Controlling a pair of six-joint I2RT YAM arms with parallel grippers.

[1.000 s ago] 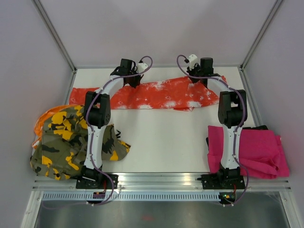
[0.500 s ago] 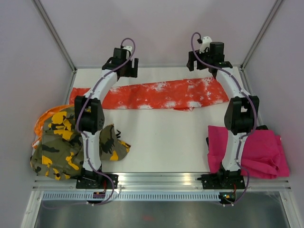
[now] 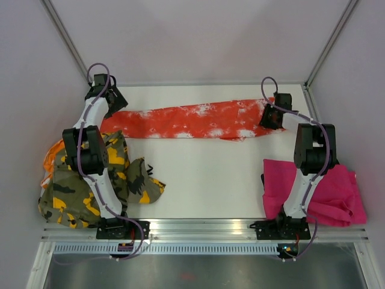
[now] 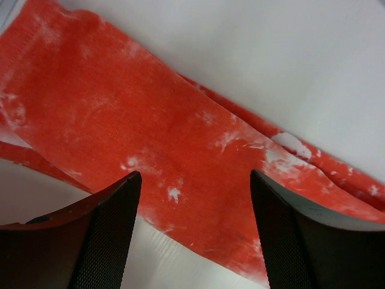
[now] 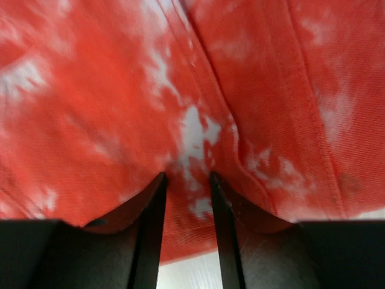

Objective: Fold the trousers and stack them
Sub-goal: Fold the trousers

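So a second ago both arms were parked over the middle of the orange-red trousers [image 3: 192,120] along the far edge, clamped shut. They've since let go and swung out sideways, and now the left arm [image 3: 90,144] sits at the left end of the strip and the right arm [image 3: 310,150] at the right end. The trousers themselves barely budged: still stretched long and flat across the far side of the desk [image 3: 204,174]. In the left wrist view the left jaws are spread wide with nothing between them, just hovering over the cloth near its edge. The right jaws have narrowed to a slim gap and sit right down on the fabric, but honestly I can't tell whether they've got a pinch of it or not. My read is the lengthwise part looks done, and this is the setup for grabbing both ends to fold it in half. The camouflage pair [image 3: 78,180] is still a crumpled heap near left, partly under the left arm. The pink pair [image 3: 331,192] lies near right, so plenty of the task is left.
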